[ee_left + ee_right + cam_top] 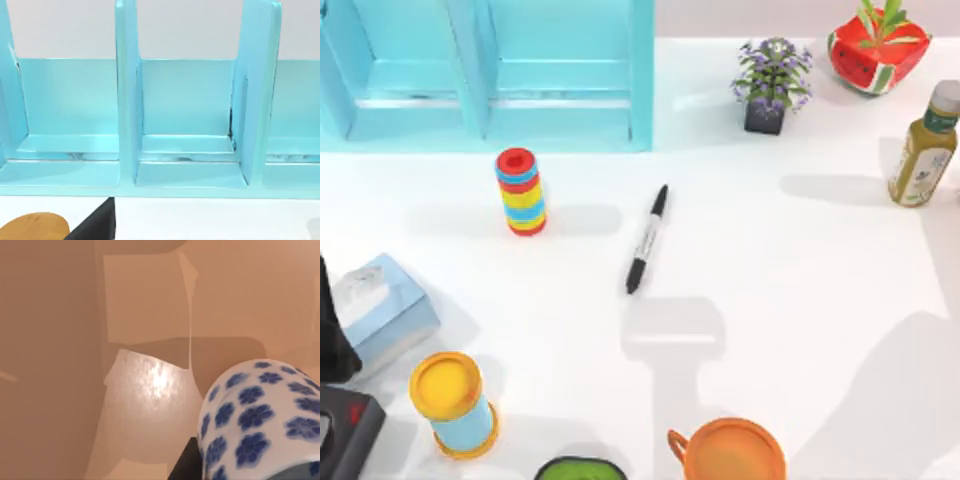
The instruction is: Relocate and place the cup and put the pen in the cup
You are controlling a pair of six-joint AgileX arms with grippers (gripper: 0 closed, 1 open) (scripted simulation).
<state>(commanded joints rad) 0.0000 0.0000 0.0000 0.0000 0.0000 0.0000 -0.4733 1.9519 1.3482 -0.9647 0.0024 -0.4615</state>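
Find the cup (pixel 260 420) pressed close to the right wrist camera, right beside the dark part of the right gripper (pixel 186 466), with a plain tan surface behind it. Cannot tell whether that pincer is clenched on the cup or released, nor where over the worktop (pixel 800 300) the cup hangs. Find the pen (pixel 646 240) lying flat near the worktop's middle, well apart from the ring stack (pixel 522 190) and the orange mug (pixel 730 452) at the near edge. Leave the left arm (pixel 332 345) parked at the left edge; cannot tell its grip either.

To place well, probably bring the cup to the bare stretch between the pen and the right edge. Keep it upright, mouth up. Lower until the base rests flat, then let go. Stay away from the bottle (pixel 923 150) and mug.
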